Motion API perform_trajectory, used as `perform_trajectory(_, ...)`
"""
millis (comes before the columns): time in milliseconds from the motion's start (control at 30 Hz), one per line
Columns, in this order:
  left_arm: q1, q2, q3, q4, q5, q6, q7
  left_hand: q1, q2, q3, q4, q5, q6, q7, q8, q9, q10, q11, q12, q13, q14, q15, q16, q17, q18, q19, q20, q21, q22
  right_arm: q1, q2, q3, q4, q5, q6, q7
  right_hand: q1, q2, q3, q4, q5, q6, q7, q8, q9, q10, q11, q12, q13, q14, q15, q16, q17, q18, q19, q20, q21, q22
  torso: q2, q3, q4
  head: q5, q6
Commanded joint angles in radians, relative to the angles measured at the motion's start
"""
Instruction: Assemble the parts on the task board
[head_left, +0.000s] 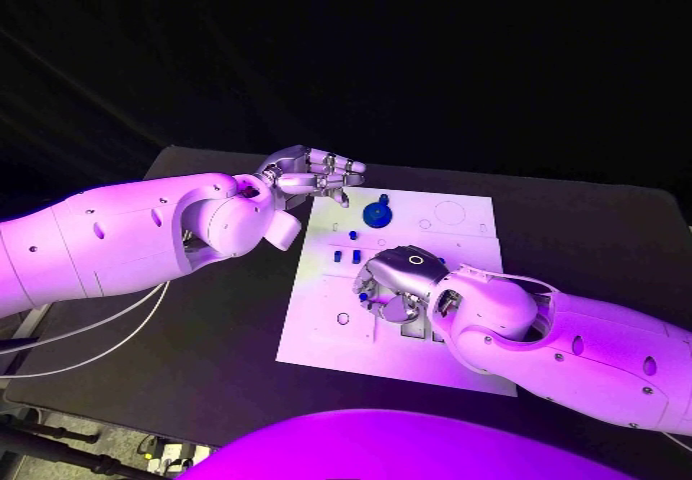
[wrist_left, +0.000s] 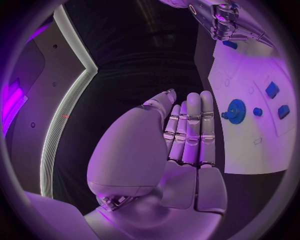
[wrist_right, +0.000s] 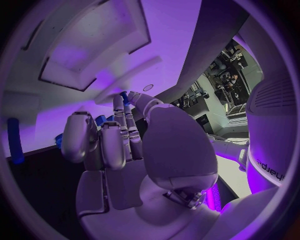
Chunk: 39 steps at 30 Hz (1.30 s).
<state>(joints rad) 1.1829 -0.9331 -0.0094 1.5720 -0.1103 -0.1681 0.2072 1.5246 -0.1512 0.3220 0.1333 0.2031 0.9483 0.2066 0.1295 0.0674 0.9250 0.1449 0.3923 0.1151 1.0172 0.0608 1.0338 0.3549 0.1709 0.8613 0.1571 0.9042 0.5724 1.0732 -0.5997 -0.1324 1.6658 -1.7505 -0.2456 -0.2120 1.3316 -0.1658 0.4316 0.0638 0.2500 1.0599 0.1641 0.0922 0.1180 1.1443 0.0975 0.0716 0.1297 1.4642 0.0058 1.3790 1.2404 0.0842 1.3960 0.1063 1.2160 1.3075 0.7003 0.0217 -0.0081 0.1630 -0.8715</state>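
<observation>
Head view. My left hand (head_left: 310, 172) hovers over the counter (head_left: 188, 360) just off the board's (head_left: 325, 335) far-left corner, at about 11 o'clock from the board's centre; its fingers lie loosely apart and hold nothing. In the left wrist view the same hand (wrist_left: 181, 135) shows straight fingers side by side, palm bare, with the board (wrist_left: 250, 145) beside it.

My right hand (head_left: 397, 285) hovers over the board's middle, fingers pointed down toward the surface. A small blue part (head_left: 364, 297) sits at its fingertips, but I cannot tell whether the fingers pinch it or merely touch it. In the right wrist view the hand (wrist_right: 125, 145) has its fingers curled toward the board.

A blue gear (head_left: 376, 213) lies on the board at 12 o'clock, near my left hand but apart from it. Two small blue blocks (head_left: 345, 256) stand between the gear and my right hand.
</observation>
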Motion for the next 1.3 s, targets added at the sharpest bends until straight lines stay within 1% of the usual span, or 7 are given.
perform_trajectory(33,0.001,0.001,0.001,0.003,0.004,0.019,0.0,-0.003,0.004,0.0,-0.008,0.0,-0.007,0.003,0.004,0.0,-0.007,-0.001,0.004,0.001,-0.004,0.005,-0.005,-0.001,0.012,-0.003,0.0,-0.007,-0.001,-0.003,-0.003,-0.003,-0.004,-0.015,-0.002,-0.025,0.002,-0.011,-0.007,-0.001,0.004,-0.012,0.001,-0.007,-0.003,-0.016,0.004,-0.003,0.0,0.044,0.009,0.004,-0.002,-0.006,-0.004,0.006,-0.008,0.073,0.0,0.0004,0.0,0.0,-0.001)
perform_trajectory(467,0.001,0.0,0.001,0.0,0.004,0.026,-0.005,-0.004,0.005,0.001,-0.008,0.0,-0.007,0.003,0.005,0.0,-0.008,-0.001,0.005,0.001,-0.004,0.005,-0.005,-0.001,0.013,-0.003,0.001,-0.007,-0.001,0.002,-0.08,0.003,0.076,-0.032,-0.068,-0.033,0.004,-0.015,-0.014,-0.008,0.006,-0.014,-0.001,-0.01,-0.005,-0.029,0.005,0.001,-0.002,0.043,0.011,0.004,-0.004,-0.004,-0.007,0.01,-0.014,0.072,-0.001,0.0,-0.0013,-0.006,0.007)
perform_trajectory(733,0.001,-0.001,0.0,-0.002,0.004,0.028,-0.005,-0.004,0.005,0.001,-0.009,0.0,-0.007,0.003,0.005,0.0,-0.008,-0.001,0.006,0.001,-0.004,0.005,-0.005,-0.001,0.012,-0.003,0.001,-0.007,-0.001,0.061,-0.199,0.021,0.149,-0.011,-0.057,-0.041,0.001,-0.019,-0.021,-0.008,0.006,-0.009,-0.006,-0.009,-0.005,-0.03,0.003,0.007,-0.002,0.041,0.01,0.001,-0.01,-0.003,-0.008,0.011,-0.018,0.07,-0.002,-0.0001,-0.0013,-0.027,0.02)
perform_trajectory(833,0.001,-0.001,0.0,-0.002,0.004,0.028,-0.005,-0.004,0.005,0.001,-0.009,0.0,-0.007,0.003,0.005,0.0,-0.008,-0.001,0.006,0.001,-0.004,0.005,-0.005,-0.001,0.012,-0.003,0.001,-0.007,-0.001,0.096,-0.242,0.024,0.144,0.002,-0.036,-0.04,-0.008,-0.029,-0.037,-0.007,0.003,-0.01,-0.009,-0.011,-0.006,-0.037,0.001,0.01,-0.004,0.04,0.009,0.0,-0.013,-0.001,-0.012,0.011,-0.026,0.067,-0.002,-0.0013,-0.002,-0.035,0.026)
perform_trajectory(967,0.001,-0.001,0.0,-0.002,0.004,0.029,-0.005,-0.004,0.005,0.001,-0.009,0.0,-0.007,0.003,0.005,0.0,-0.008,-0.001,0.006,0.001,-0.004,0.005,-0.005,-0.001,0.012,-0.003,0.001,-0.007,-0.001,0.123,-0.277,0.026,0.117,0.015,-0.013,-0.024,-0.019,-0.037,-0.076,-0.002,0.017,-0.013,-0.016,-0.016,-0.008,-0.057,-0.002,0.016,-0.008,0.038,0.007,-0.003,-0.021,0.004,-0.024,0.011,-0.051,0.056,-0.003,-0.0021,-0.0032,-0.043,0.034)
perform_trajectory(1133,0.001,0.0,0.0,-0.003,0.004,0.029,-0.005,-0.004,0.005,0.001,-0.009,0.0,-0.007,0.003,0.005,0.0,-0.008,-0.001,0.006,0.001,-0.004,0.005,-0.005,-0.001,0.012,-0.003,0.001,-0.007,-0.001,0.135,-0.288,0.026,0.082,0.026,0.018,-0.003,-0.013,-0.035,-0.109,-0.002,0.021,-0.014,-0.025,-0.018,-0.01,-0.074,-0.003,0.023,-0.01,0.034,0.007,-0.01,-0.034,0.007,-0.032,0.01,-0.07,0.048,-0.001,0.0007,-0.0017,-0.046,0.038)
perform_trajectory(1300,0.001,0.0,0.0,-0.003,0.004,0.03,-0.006,-0.005,0.005,0.001,-0.009,0.0,-0.007,0.003,0.005,0.0,-0.009,-0.001,0.007,0.001,-0.004,0.006,-0.006,-0.002,0.013,-0.003,0.001,-0.007,-0.001,0.136,-0.282,0.025,0.059,0.028,0.051,0.003,-0.009,-0.032,-0.123,-0.002,0.023,-0.011,-0.03,-0.017,-0.01,-0.075,-0.003,0.03,-0.01,0.034,0.006,-0.009,-0.033,0.007,-0.031,0.01,-0.07,0.049,-0.001,-0.0007,0.0002,-0.047,0.037)
